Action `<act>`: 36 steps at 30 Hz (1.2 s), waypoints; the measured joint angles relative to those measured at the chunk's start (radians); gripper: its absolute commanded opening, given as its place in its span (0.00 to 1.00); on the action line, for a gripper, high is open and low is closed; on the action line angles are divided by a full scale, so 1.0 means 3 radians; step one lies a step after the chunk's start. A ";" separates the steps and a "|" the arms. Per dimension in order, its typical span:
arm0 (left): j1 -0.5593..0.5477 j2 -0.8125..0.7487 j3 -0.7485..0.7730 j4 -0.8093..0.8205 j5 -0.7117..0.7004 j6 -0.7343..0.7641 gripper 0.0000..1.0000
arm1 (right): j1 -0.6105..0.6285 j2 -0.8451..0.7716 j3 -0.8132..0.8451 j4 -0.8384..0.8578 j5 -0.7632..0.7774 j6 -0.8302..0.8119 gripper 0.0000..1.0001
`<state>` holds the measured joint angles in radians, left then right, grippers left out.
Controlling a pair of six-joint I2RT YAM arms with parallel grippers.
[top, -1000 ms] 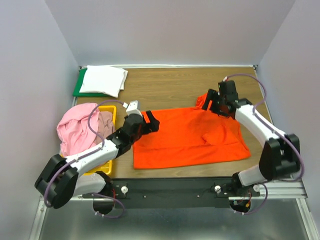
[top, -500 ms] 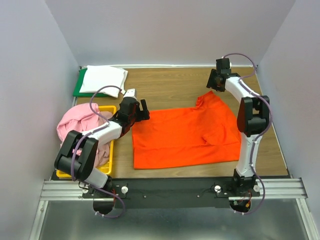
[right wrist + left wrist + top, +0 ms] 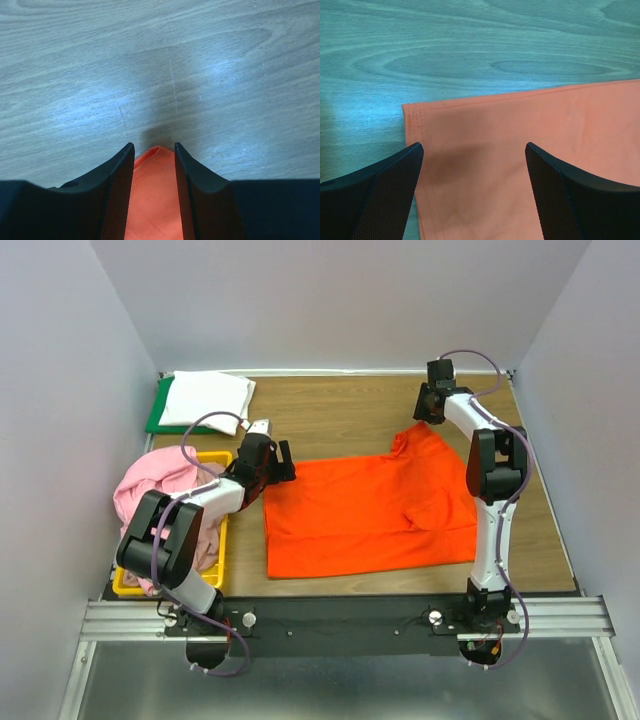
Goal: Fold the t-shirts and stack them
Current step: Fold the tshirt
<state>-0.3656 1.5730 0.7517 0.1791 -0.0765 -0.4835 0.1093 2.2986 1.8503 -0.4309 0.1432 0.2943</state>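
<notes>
Right claw [image 3: 154,147] first: its two fingers sit close together with a pointed tip of the orange t-shirt [image 3: 370,510] in the narrow gap between them. Honestly can't tell if it's actually pinching the cloth or just straddling it. That's up at the shirt's far right corner, out by the back of the wooden table [image 3: 340,415].

Left claw [image 3: 472,147] is wide open, fingers spread on either side of the shirt's far left corner, nothing held. You can see the hem stitching right there in the wrist view.

Orange shirt itself lies spread mostly flat in the middle of the table, with a small rumple towards its right side. White t-shirt [image 3: 205,400] sits folded on a folded green t-shirt in the far left corner. Pink t-shirts [image 3: 140,495] are heaped in the yellow bin [image 3: 215,455] on the left, spilling over its edge.
</notes>
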 measured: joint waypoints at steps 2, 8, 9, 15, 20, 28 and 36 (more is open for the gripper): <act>0.0013 0.0000 0.0006 0.0000 0.0003 0.0008 0.90 | 0.0000 0.0000 -0.0001 0.0001 0.0001 0.0000 0.41; 0.0064 0.0017 0.0039 0.0001 0.0009 0.0034 0.90 | 0.0000 0.0003 -0.0009 -0.0001 0.0001 -0.0001 0.28; 0.0080 0.0025 0.0045 0.0001 0.0010 0.0041 0.88 | 0.0000 0.0005 -0.0009 -0.0001 0.0001 -0.0001 0.25; 0.0145 0.0118 0.0188 -0.0019 0.0006 0.0097 0.87 | -0.0001 0.0039 -0.0009 -0.0004 0.0000 -0.0003 0.01; 0.0161 0.0277 0.0397 -0.0038 -0.0027 0.0169 0.85 | -0.0013 0.0041 -0.0011 -0.0005 0.0001 -0.0011 0.00; 0.0220 0.0460 0.0530 -0.0173 -0.0175 0.0238 0.76 | -0.0095 0.0033 -0.0069 -0.0004 0.0028 -0.0020 0.00; 0.0239 0.0656 0.0640 -0.0261 -0.0281 0.0281 0.57 | -0.0131 0.0014 -0.0095 -0.0013 0.0067 -0.0027 0.00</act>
<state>-0.2939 1.7699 0.9436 0.1009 -0.1608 -0.3992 0.0700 2.3028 1.8217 -0.4347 0.1635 0.2863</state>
